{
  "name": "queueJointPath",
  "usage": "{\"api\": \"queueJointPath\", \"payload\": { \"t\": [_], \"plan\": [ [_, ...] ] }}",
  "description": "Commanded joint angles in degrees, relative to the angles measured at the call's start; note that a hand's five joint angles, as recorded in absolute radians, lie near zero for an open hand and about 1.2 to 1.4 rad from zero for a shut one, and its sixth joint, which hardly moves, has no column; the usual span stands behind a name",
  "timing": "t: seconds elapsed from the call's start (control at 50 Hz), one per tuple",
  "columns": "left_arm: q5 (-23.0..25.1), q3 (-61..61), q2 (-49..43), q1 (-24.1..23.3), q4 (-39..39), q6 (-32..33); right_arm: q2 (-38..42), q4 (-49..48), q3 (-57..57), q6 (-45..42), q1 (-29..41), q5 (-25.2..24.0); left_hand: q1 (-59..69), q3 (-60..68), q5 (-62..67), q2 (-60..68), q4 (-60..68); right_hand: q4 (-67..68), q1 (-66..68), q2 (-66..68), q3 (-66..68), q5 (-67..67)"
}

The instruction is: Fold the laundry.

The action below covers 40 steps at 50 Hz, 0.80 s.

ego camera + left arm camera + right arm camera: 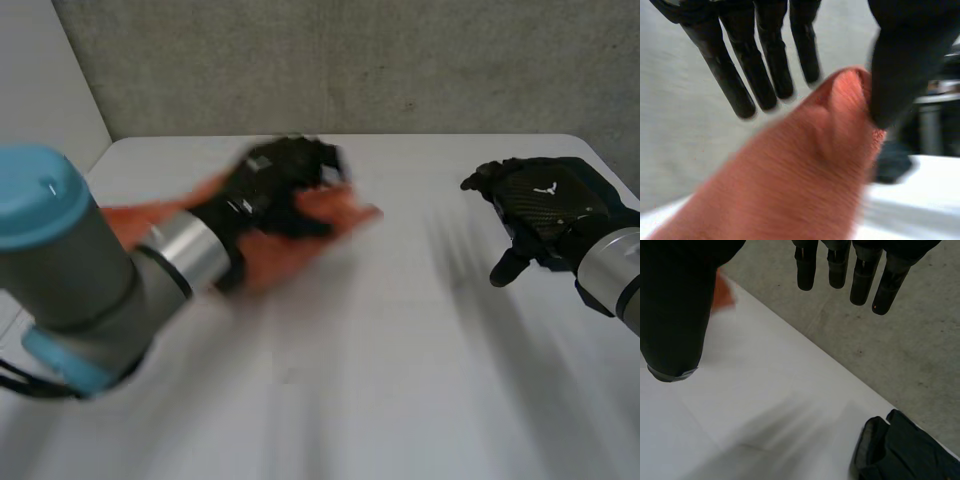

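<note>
Left hand (280, 185) first: you have it at about ten o'clock above the table (400, 350), holding up the orange cloth (290, 255). The cloth is bunched and raised in the hand, not flat. In its wrist view the fingers (765, 70) are straight and spread, while the thumb (905, 65) touches the peak of a raised fold. Count the hand as holding the cloth.

Your right hand (545, 205) hangs above bare table at about three o'clock, well apart from the cloth. Its palm is down and its fingers are straight and loosely spread, holding nothing. A dark folded thing (900, 450), possibly another garment, sits at the table's edge, apart from that hand.

By my reading the folding is barely begun: no neat edges, no flat layers, nothing stacked. You would need to spread the orange cloth, bring the right hand to it, and make every fold.
</note>
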Motion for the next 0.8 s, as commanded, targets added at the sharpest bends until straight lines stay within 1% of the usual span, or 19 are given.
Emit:
{"api": "queueJointPath", "payload": {
  "t": [0.02,0.1,0.12,0.16,0.22,0.3,0.34,0.36,0.42,0.44,0.46,0.5,0.52,0.6,0.66,0.8],
  "plan": [
    [0.96,-2.34,-1.18,-4.11,-0.7,3.19,-0.36,0.05,-0.05,-0.06,-0.34,-0.09,-26.61,-35.0,-32.33,-33.98,-35.48,-3.39,-1.58,-2.57,-2.21,-3.68],
    [-1.84,-1.99,0.3,-0.87,-1.67,6.44,-0.36,0.22,-0.14,-0.41,-0.17,-0.09,-26.61,-35.0,-32.33,-33.98,-35.48,-3.39,-1.58,-2.57,-2.21,-3.68],
    [-3.16,-1.72,2.14,1.84,-1.85,7.06,-0.36,0.22,-0.05,-0.5,-0.08,-0.18,-26.61,-35.0,-32.33,-33.98,-35.48,-3.39,-1.58,-2.57,-2.21,-3.68],
    [-4.31,-1.63,3.56,4.67,-1.85,7.5,-0.36,0.4,-0.05,-0.68,0.01,-0.18,-26.61,-35.0,-32.33,-33.98,-35.48,-3.39,-1.58,-2.57,-2.21,-3.68],
    [-4.93,-1.63,5.49,8.98,-1.58,7.76,-0.45,0.75,0.39,-0.68,0.97,-0.27,-26.61,-35.0,-32.33,-33.98,-35.48,-3.39,-1.58,-2.57,-2.21,-3.68],
    [-4.93,-1.63,5.41,12.32,-1.67,8.55,-0.54,1.98,1.18,-0.32,4.22,-0.27,-26.28,-34.67,-32.0,-33.65,-35.14,-3.39,-1.58,-2.57,-2.21,-3.68],
    [-4.84,-1.63,4.88,13.73,-2.02,10.13,-0.45,4.69,1.44,-0.59,6.85,-0.18,-25.94,-34.33,-31.66,-33.31,-34.8,-3.39,-1.58,-2.57,-2.21,-3.68],
    [-4.75,-1.81,3.84,15.47,-2.28,12.75,-0.36,5.58,1.44,-0.59,7.56,-0.18,-25.44,-33.83,-31.16,-32.81,-34.3,-3.39,-1.58,-2.57,-2.21,-3.68],
    [-4.75,-1.72,1.46,17.51,-2.9,18.38,0.08,8.39,2.23,-0.76,9.67,0.08,-25.1,-33.49,-30.82,-32.47,-33.96,-3.39,-1.58,-2.57,-2.21,-3.68],
    [-4.75,-1.37,-0.29,18.56,-3.51,22.92,0.08,8.75,2.67,-0.76,10.02,0.0,-24.93,-33.32,-30.65,-32.3,-33.79,-3.39,-1.58,-2.57,-2.21,-3.68],
    [-4.75,-1.19,-1.35,19.0,-3.87,25.23,0.08,8.75,3.2,-0.85,10.37,-0.09,-24.93,-33.32,-30.65,-32.3,-33.79,-3.39,-1.58,-2.57,-2.21,-3.68],
    [-5.01,-0.41,-3.9,19.88,-4.39,29.54,0.25,7.79,4.77,-0.94,11.34,-0.27,-25.1,-33.49,-30.82,-32.47,-33.96,-3.39,-1.58,-2.57,-2.21,-3.68],
    [-5.28,0.9,-6.69,20.93,-5.18,33.13,0.34,7.26,5.13,-0.94,11.69,-0.27,-24.93,-33.32,-30.65,-32.3,-33.79,-3.39,-1.58,-2.57,-2.21,-3.68],
    [-6.07,3.98,-12.94,24.09,-8.25,39.47,2.44,3.57,7.77,-1.03,13.89,-0.09,-24.76,-33.15,-30.48,-32.13,-33.62,-3.39,-1.58,-2.57,-2.21,-3.68],
    [-7.03,6.09,-16.12,25.24,-9.84,41.33,4.37,0.33,9.96,-1.9,15.82,0.08,-24.43,-32.82,-30.15,-31.8,-33.29,-3.39,-1.58,-2.57,-2.21,-3.68],
    [-9.06,13.04,-23.5,27.09,-10.2,41.6,5.79,-4.16,13.83,-7.79,18.64,0.26,-23.76,-32.15,-29.48,-31.13,-32.62,-3.39,-1.58,-2.57,-2.21,-3.68]
  ]
}}
